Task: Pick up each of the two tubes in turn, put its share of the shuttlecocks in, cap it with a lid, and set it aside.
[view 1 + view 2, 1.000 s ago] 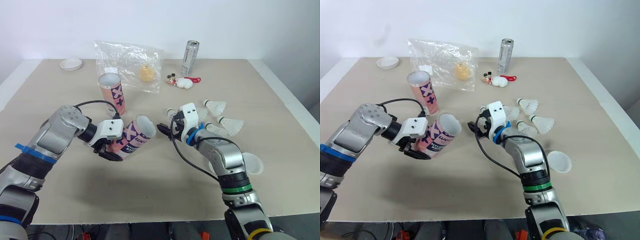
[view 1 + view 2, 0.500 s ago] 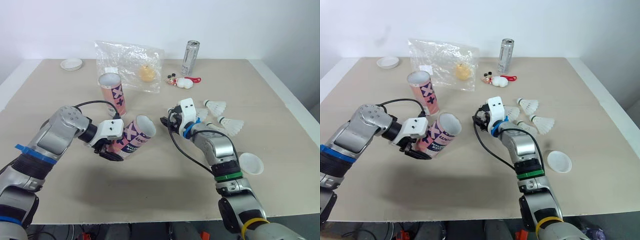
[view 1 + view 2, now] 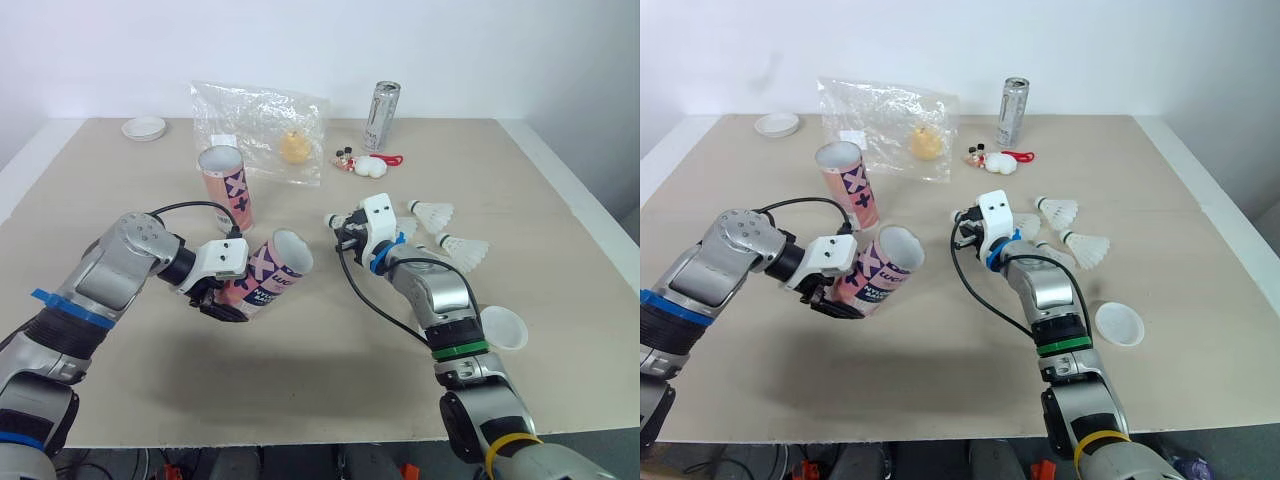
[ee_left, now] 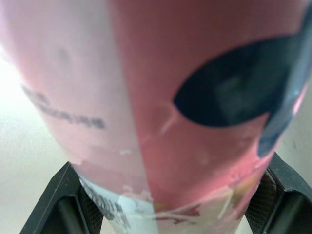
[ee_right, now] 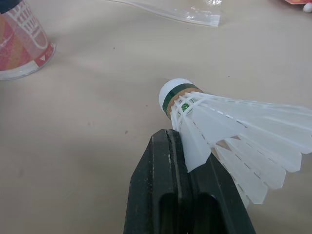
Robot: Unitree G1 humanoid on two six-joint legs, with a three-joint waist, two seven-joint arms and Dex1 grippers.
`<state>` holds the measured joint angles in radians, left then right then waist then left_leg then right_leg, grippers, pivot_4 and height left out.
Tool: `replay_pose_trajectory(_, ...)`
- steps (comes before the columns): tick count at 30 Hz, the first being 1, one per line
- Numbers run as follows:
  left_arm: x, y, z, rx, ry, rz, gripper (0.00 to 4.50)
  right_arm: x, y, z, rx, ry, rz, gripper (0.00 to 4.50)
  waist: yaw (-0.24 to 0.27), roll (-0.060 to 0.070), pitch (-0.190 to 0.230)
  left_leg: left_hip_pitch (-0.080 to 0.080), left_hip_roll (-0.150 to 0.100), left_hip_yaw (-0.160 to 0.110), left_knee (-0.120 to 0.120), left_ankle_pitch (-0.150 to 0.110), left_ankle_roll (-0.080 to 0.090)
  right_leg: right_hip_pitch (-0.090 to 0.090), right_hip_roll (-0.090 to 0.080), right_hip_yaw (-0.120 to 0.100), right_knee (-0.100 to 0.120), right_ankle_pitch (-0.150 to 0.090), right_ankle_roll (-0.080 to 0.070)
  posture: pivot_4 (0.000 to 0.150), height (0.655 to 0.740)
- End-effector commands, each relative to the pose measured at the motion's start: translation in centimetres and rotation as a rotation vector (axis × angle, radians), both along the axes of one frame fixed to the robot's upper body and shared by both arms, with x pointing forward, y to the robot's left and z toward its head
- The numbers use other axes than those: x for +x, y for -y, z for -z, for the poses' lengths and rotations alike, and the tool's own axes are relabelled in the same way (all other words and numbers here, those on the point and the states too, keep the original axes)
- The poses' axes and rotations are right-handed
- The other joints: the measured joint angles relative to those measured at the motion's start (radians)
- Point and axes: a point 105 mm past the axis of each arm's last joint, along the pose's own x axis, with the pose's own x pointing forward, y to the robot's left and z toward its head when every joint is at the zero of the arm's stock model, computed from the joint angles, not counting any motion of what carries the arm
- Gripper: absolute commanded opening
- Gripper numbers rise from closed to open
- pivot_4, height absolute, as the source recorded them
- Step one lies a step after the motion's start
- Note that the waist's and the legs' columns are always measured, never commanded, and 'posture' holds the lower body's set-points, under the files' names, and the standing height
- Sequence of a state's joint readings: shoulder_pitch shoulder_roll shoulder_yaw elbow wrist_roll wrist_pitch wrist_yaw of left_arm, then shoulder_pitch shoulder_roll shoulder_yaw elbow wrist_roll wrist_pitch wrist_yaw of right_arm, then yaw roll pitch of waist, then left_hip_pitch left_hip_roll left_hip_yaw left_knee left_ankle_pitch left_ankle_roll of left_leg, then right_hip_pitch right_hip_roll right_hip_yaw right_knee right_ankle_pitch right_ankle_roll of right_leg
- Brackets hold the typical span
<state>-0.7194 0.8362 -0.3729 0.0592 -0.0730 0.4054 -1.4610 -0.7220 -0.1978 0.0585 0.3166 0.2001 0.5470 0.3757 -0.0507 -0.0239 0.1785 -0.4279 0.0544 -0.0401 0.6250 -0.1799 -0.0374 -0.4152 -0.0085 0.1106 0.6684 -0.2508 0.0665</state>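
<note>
Two tubes are in play: one stands upright (image 3: 226,185) on the table (image 3: 300,390) toward 11 o'clock from the centre, and the other tube (image 3: 270,272) is held just left of centre, tilted so its open mouth faces up and toward 2 o'clock. The left gripper (image 3: 226,298) has its fingers closed round that tube's lower body, one black pad on each side of it in the left wrist view, so the grip looks firm. The right gripper (image 3: 341,234) sits right of centre at the near edge of the loose shuttlecocks, which lie toward 3 o'clock; its fingers are pressed flat together with nothing in the seam, and a shuttlecock (image 5: 229,131) lies on its side just beside them, feathers brushing one finger and cork pointing toward 9 o'clock. Four more (image 3: 432,212) (image 3: 463,248) lie farther out. One lid (image 3: 503,327) waits at 4 o'clock, another (image 3: 143,127) in the far 10 o'clock corner. The step in hand looks to be fetching a shuttlecock for the tilted tube. To do it well, the right fingers should open first, straddle the firm cork end and not the skirt, and close gently, since the feathers will bend or crush. Carry it cork-first to the mouth, line it up with the tube's axis, and release only once the skirt is past the rim. The left arm should hold its tilt steady meanwhile.
</note>
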Motion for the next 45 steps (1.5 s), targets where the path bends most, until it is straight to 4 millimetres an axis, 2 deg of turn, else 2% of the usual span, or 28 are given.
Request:
replay_pose_trajectory(1, 0.3, 0.8, -0.4, -0.023, 0.031, 0.021, 3.25, -0.4, 0.4, -4.2, -0.026, 0.182, -0.073, 0.07, 0.004, 0.001, 0.0, 0.0, 0.0, 0.0, 0.0, 0.0, 0.0, 0.0, 0.0, 0.0, 0.0, 0.0, 0.0, 0.15, 0.74)
replay_pose_trajectory(3, 0.4, 1.1, -0.4, -0.028, 0.032, 0.026, 3.25, -1.1, 0.9, -6.0, -0.057, 0.266, -0.122, 0.07, 0.005, 0.001, 0.0, 0.0, 0.0, 0.0, 0.0, 0.0, 0.0, 0.0, 0.0, 0.0, 0.0, 0.0, 0.001, 0.15, 0.74)
replay_pose_trajectory(7, 0.9, 2.1, -0.7, -0.054, 0.038, 0.038, 3.25, -4.5, 2.7, -11.6, -0.179, 0.501, -0.294, 0.07, 0.008, 0.002, 0.002, -0.003, -0.002, -0.002, 0.001, 0.0, 0.0, 0.0, 0.0, 0.0, -0.001, -0.001, 0.002, 0.15, 0.74)
replay_pose_trajectory(11, 1.1, 2.6, -0.7, -0.057, 0.039, 0.053, 3.25, -8.9, 3.0, -14.0, -0.329, 0.629, -0.553, 0.07, 0.005, 0.003, 0.002, -0.003, -0.002, -0.003, 0.001, 0.0, 0.0, 0.0, 0.0, 0.0, -0.002, -0.001, 0.002, 0.15, 0.74)
replay_pose_trajectory(13, 1.2, 2.7, -0.6, -0.055, 0.038, 0.061, 3.25, -10.5, 3.0, -14.1, -0.433, 0.667, -0.665, 0.07, 0.004, 0.003, 0.002, -0.003, -0.002, -0.003, 0.0, 0.0, 0.0, 0.0, 0.0, 0.0, -0.001, -0.002, 0.001, 0.15, 0.74)
replay_pose_trajectory(18, 1.8, 3.8, -0.5, -0.063, 0.049, 0.078, 3.25, -12.8, 2.4, -13.5, -0.648, 0.748, -0.835, 0.07, 0.003, 0.003, 0.002, -0.002, -0.002, -0.003, 0.001, 0.0, 0.0, 0.0, 0.0, 0.0, -0.001, -0.001, 0.001, 0.15, 0.74)
replay_pose_trajectory(24, 2.0, 4.8, -0.6, -0.074, 0.054, 0.101, 3.25, -13.2, 1.5, -12.8, -0.7, 0.773, -0.884, 0.07, 0.003, 0.003, 0.002, -0.003, -0.002, -0.003, 0.003, 0.0, 0.0, 0.001, 0.0, 0.001, -0.001, -0.001, 0.002, 0.15, 0.74)
replay_pose_trajectory(29, 2.0, 5.0, -0.5, -0.076, 0.056, 0.109, 3.25, -12.8, 0.7, -11.3, -0.763, 0.768, -0.924, 0.07, 0.003, 0.003, 0.002, -0.002, -0.002, -0.003, 0.003, 0.0, 0.0, 0.001, 0.0, 0.0, -0.001, -0.001, 0.001, 0.15, 0.74)
replay_pose_trajectory(34, 2.1, 4.9, -0.6, -0.072, 0.057, 0.106, 3.25, -12.6, -0.1, -11.2, -0.794, 0.787, -0.962, 0.07, 0.003, 0.003, 0.002, -0.002, -0.002, -0.003, 0.003, 0.0, 0.0, 0.001, 0.0, 0.0, -0.001, -0.001, 0.001, 0.15, 0.74)
replay_pose_trajectory(38, 2.0, 4.8, -0.5, -0.069, 0.057, 0.1, 3.25, -12.9, -0.6, -11.3, -0.762, 0.772, -0.992, 1.33, 0.004, 0.003, 0.002, -0.002, -0.002, -0.003, 0.003, 0.0, 0.0, 0.001, 0.0, 0.0, -0.001, -0.001, 0.001, 0.15, 0.74)
replay_pose_trajectory(39, 2.0, 4.7, -0.5, -0.068, 0.057, 0.1, 3.25, -12.9, -0.6, -11.5, -0.741, 0.765, -0.988, 1.9, 0.004, 0.003, 0.002, -0.002, -0.002, -0.004, 0.003, 0.0, 0.0, 0.001, 0.0, 0.0, -0.001, -0.001, 0.001, 0.15, 0.74)
replay_pose_trajectory(40, 2.0, 4.7, -0.5, -0.067, 0.056, 0.099, 3.25, -12.9, -0.6, -11.7, -0.726, 0.762, -0.982, 2.17, 0.004, 0.003, 0.002, -0.002, -0.002, -0.004, 0.003, 0.0, 0.0, 0.001, 0.0, 0.0, -0.001, -0.001, 0.001, 0.15, 0.74)
replay_pose_trajectory(41, 2.0, 4.7, -0.5, -0.067, 0.056, 0.098, 3.25, -13.0, -0.4, -11.8, -0.722, 0.759, -0.978, 2.75, 0.004, 0.003, 0.002, -0.002, -0.002, -0.004, 0.003, 0.0, 0.0, 0.001, 0.0, 0.0, -0.001, -0.001, 0.001, 0.15, 0.74)
replay_pose_trajectory(43, 2.0, 4.6, -0.5, -0.066, 0.055, 0.096, 3.25, -13.0, -0.2, -12.0, -0.715, 0.749, -0.971, 3.52, 0.004, 0.003, 0.002, -0.002, -0.002, -0.004, 0.003, 0.0, 0.0, 0.001, 0.0, 0.0, -0.001, -0.001, 0.001, 0.15, 0.74)
replay_pose_trajectory(45, 2.0, 4.6, -0.4, -0.064, 0.054, 0.094, 3.25, -12.9, 0.1, -13.0, -0.608, 0.728, -0.915, 4.46, 0.003, 0.003, 0.002, -0.002, -0.002, -0.004, 0.003, 0.0, 0.0, 0.001, 0.0, 0.0, -0.001, -0.001, 0.001, 0.15, 0.74)
